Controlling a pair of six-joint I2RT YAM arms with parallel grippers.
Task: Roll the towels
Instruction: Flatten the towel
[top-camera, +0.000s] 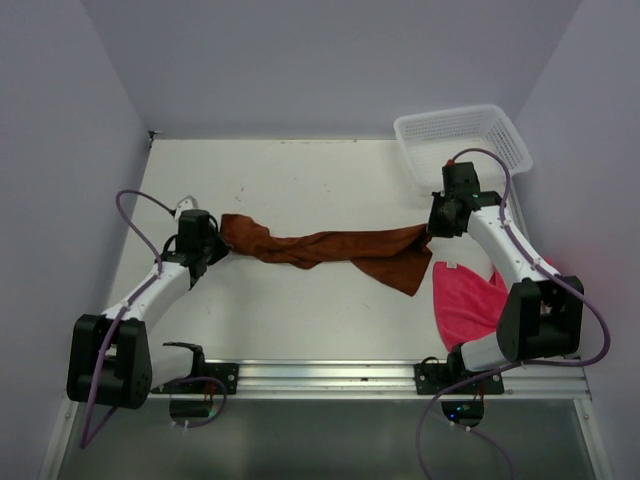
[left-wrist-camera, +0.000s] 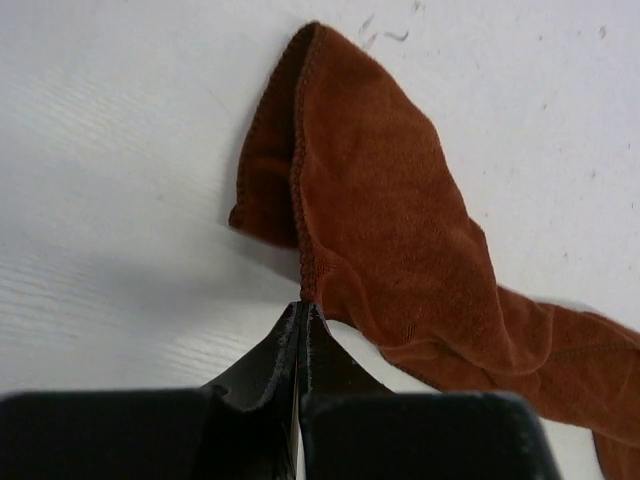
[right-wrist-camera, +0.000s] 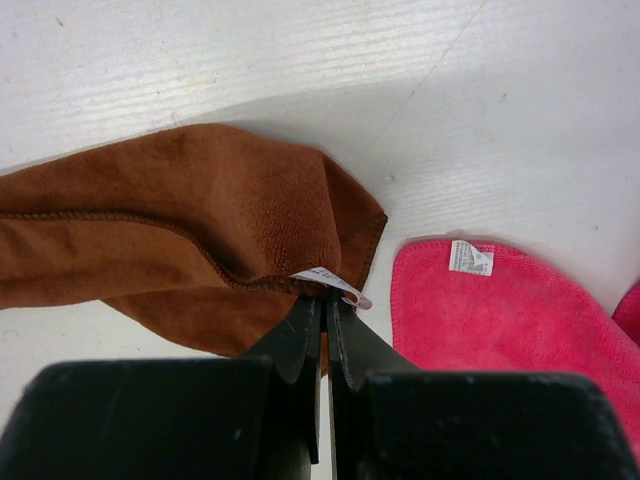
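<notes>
The rust-brown towel (top-camera: 320, 250) is stretched across the table between both arms. My left gripper (top-camera: 212, 245) is shut on its left end; in the left wrist view the closed tips (left-wrist-camera: 303, 310) pinch the hem of the brown towel (left-wrist-camera: 390, 230). My right gripper (top-camera: 432, 228) is shut on its right end; in the right wrist view the tips (right-wrist-camera: 322, 298) clamp the brown towel's (right-wrist-camera: 190, 220) hem at its white tag. The pink towel (top-camera: 468, 300) lies flat at the right, partly under my right arm, and also shows in the right wrist view (right-wrist-camera: 500, 320).
A white mesh basket (top-camera: 462, 140) stands at the back right corner, just behind my right gripper. Grey walls close in the table on the left, back and right. A metal rail (top-camera: 330, 375) runs along the near edge.
</notes>
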